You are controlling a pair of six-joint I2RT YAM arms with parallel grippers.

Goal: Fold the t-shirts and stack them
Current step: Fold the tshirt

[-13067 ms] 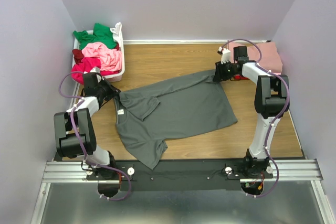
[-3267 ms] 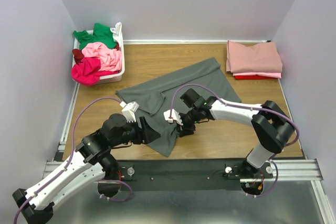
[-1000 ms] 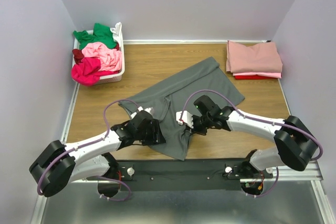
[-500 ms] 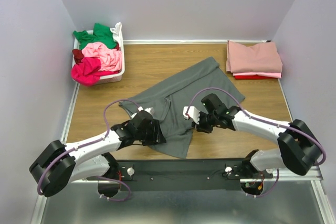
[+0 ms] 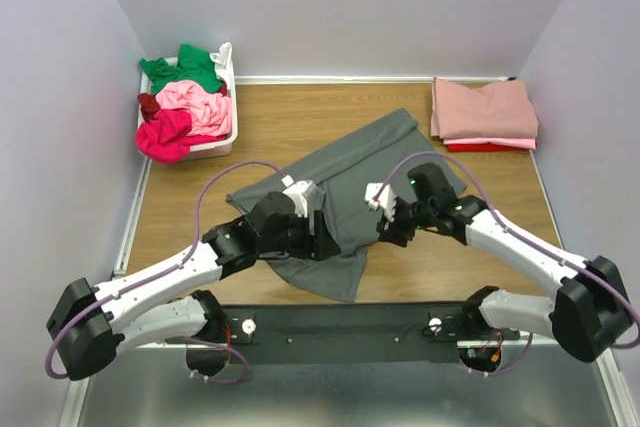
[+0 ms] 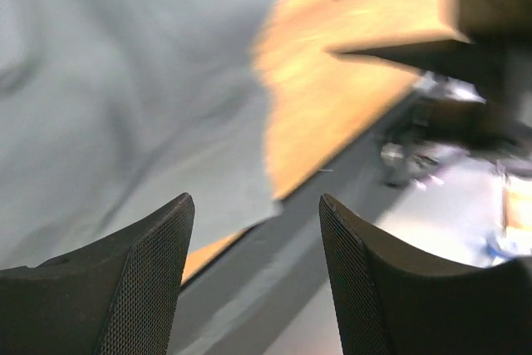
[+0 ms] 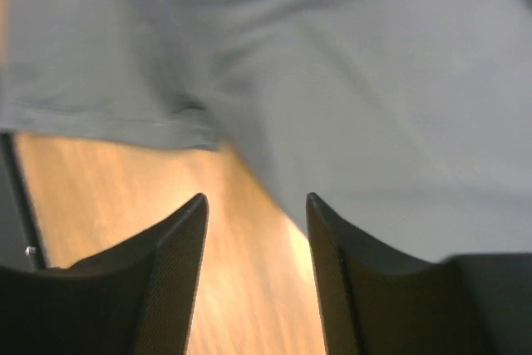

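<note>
Although the arms hide the middle of the dark grey t-shirt (image 5: pixel 390 142), the blurred left tool (image 6: pixel 253 214) and right tool (image 7: pixel 256 205) hang near its 6 o'clock hem, fingers apart and empty.

Overhead; wrists close above grey t-shirt (image 5: pixel 360 152)

- wooden table (image 5: pixel 290 122), bare along its far edge
- dark grey t-shirt (image 5: pixel 350 162) lies rumpled across the middle, reaching the near edge
- white basket (image 5: pixel 210 148) in the far left corner
- folded t-shirts (image 5: pixel 483 109) stacked in the far right corner
</note>
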